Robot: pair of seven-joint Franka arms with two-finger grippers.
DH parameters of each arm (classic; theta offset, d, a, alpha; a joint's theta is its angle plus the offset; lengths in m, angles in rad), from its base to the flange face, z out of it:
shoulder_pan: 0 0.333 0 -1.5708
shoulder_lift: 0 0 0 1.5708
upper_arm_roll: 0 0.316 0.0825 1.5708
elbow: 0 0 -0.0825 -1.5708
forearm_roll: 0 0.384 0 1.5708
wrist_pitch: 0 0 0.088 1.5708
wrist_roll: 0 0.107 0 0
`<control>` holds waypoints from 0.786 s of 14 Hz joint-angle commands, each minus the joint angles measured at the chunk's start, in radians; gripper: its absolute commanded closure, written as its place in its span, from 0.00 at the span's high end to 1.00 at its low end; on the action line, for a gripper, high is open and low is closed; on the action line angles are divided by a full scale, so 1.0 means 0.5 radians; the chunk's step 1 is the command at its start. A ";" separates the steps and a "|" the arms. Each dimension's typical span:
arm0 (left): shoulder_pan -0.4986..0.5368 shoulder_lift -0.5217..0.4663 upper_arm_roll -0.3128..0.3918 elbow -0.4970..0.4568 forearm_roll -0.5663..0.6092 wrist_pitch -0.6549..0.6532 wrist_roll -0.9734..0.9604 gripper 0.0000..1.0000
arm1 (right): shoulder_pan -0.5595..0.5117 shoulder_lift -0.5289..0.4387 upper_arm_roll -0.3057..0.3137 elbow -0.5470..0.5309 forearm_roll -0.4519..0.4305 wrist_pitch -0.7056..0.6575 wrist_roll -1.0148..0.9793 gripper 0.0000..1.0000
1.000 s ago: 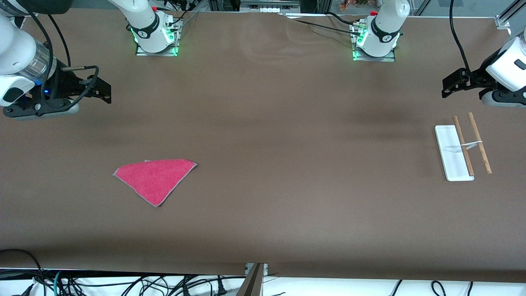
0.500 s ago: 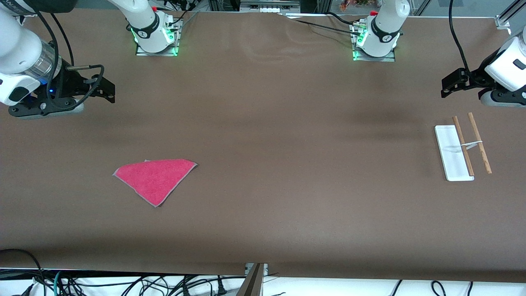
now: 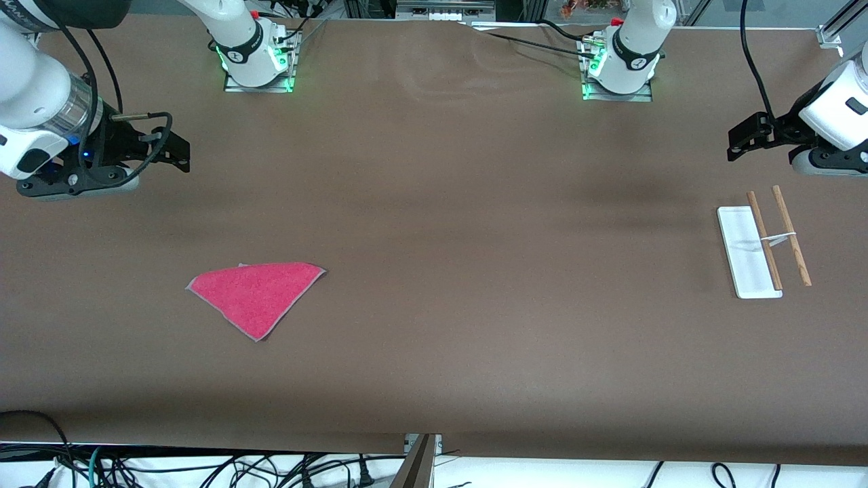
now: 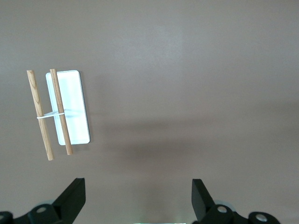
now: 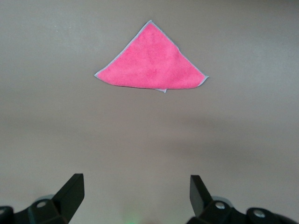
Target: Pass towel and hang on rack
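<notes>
The pink-red towel [image 3: 256, 296] lies flat as a triangle on the brown table toward the right arm's end; it also shows in the right wrist view [image 5: 152, 63]. The rack [image 3: 763, 245] lies toward the left arm's end, with a white base and two brown rods; it also shows in the left wrist view [image 4: 60, 111]. My right gripper [image 3: 178, 152] is open and empty, up over bare table short of the towel. My left gripper [image 3: 736, 142] is open and empty, up over bare table beside the rack.
Both arm bases [image 3: 256, 57] [image 3: 618, 68] stand along the table's edge farthest from the front camera. Cables hang below the table's near edge [image 3: 420, 444]. Brown table stretches between towel and rack.
My right gripper has barely moved. The left gripper has barely moved. Towel and rack are unmoved.
</notes>
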 commanded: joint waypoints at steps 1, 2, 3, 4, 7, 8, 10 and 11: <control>0.009 0.025 -0.012 0.058 0.024 -0.014 0.031 1.00 | -0.005 -0.005 0.006 -0.008 -0.028 -0.005 0.012 1.00; 0.009 0.025 -0.012 0.058 0.024 -0.014 0.031 1.00 | -0.005 -0.005 0.006 -0.017 -0.028 -0.005 0.012 1.00; 0.009 0.025 -0.012 0.058 0.024 -0.014 0.034 1.00 | -0.008 -0.005 0.006 -0.021 -0.028 0.001 0.012 1.00; 0.009 0.025 -0.012 0.058 0.021 -0.014 0.035 1.00 | -0.008 -0.005 0.006 -0.021 -0.028 0.001 0.012 1.00; 0.009 0.025 -0.012 0.058 0.024 -0.014 0.035 1.00 | -0.008 0.004 0.006 -0.024 -0.028 0.007 0.012 1.00; 0.009 0.025 -0.012 0.058 0.021 -0.014 0.035 1.00 | -0.008 0.008 0.006 -0.024 -0.028 0.010 0.012 1.00; 0.009 0.025 -0.012 0.058 0.021 -0.014 0.035 1.00 | -0.008 0.008 0.006 -0.024 -0.028 0.007 0.012 1.00; 0.009 0.025 -0.012 0.058 0.021 -0.014 0.035 1.00 | -0.008 0.011 0.006 -0.024 -0.028 0.007 0.012 1.00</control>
